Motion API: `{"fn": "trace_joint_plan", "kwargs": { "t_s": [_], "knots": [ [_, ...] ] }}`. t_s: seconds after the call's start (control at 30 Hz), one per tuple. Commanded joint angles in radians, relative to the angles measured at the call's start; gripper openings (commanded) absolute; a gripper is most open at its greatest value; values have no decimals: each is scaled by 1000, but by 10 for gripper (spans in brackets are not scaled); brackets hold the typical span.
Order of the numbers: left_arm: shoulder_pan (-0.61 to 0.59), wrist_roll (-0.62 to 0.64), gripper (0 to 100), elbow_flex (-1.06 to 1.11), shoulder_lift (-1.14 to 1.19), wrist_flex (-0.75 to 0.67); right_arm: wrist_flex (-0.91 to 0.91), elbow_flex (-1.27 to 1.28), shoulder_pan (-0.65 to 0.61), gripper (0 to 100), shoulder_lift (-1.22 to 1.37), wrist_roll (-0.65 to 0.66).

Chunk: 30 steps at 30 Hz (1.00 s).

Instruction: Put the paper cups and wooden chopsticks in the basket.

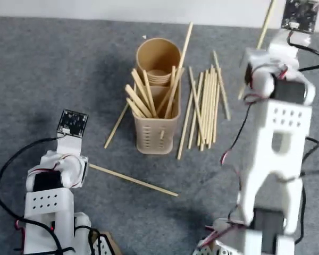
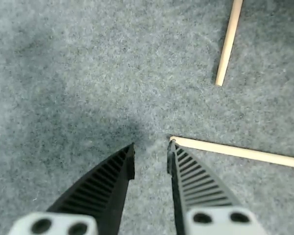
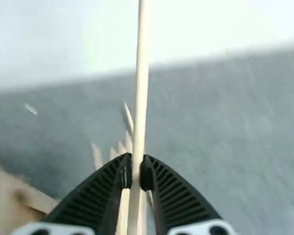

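Observation:
A beige slotted basket (image 1: 155, 133) stands mid-table with several wooden chopsticks in it and nested paper cups (image 1: 158, 59) at its far end. A pile of loose chopsticks (image 1: 204, 106) lies just right of the basket. My right gripper (image 3: 135, 169) is shut on one chopstick (image 3: 142, 88), raised over the table's far right; the same stick (image 1: 265, 27) slants past the right arm. My left gripper (image 2: 151, 149) is open, low over the carpet at the near left. The end of a lone chopstick (image 2: 235, 152) touches one of its fingertips (image 2: 171, 147).
Grey carpet covers the table. One chopstick (image 1: 117, 125) leans out from the basket's left side, and its end (image 2: 228, 44) lies ahead of the left gripper. The lone chopstick (image 1: 133, 180) runs across the near middle. A pale wall edges the far side.

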Motion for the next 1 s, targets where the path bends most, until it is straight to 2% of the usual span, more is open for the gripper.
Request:
{"fn": "trace_joint_plan", "kwargs": {
  "t_s": [0.0,0.13,0.27,0.37,0.5,0.6,0.73,0.8,0.97],
  "knots": [
    [5,-8,147,-4,-13,-14,-145,91,-114,5,-234,-40],
    [7,-8,147,-2,-13,-14,-383,340,-257,5,-441,-92],
    [7,-8,147,-2,-12,-14,-760,700,-369,5,-587,-103],
    [7,-8,147,-2,-12,-14,-1012,966,-415,5,-633,-98],
    [8,-8,147,-2,-12,-14,-1159,1185,-429,6,-625,-98],
    [8,-8,147,-2,-12,-14,-1142,1213,-429,29,-633,-98],
    [10,-8,147,-1,-12,-15,-1029,1165,-426,191,-636,-98],
    [12,-8,147,10,-12,-20,-915,1073,-423,232,-636,-84],
    [13,-8,147,18,-12,-38,-539,719,-423,231,-634,51]
  ]
}}
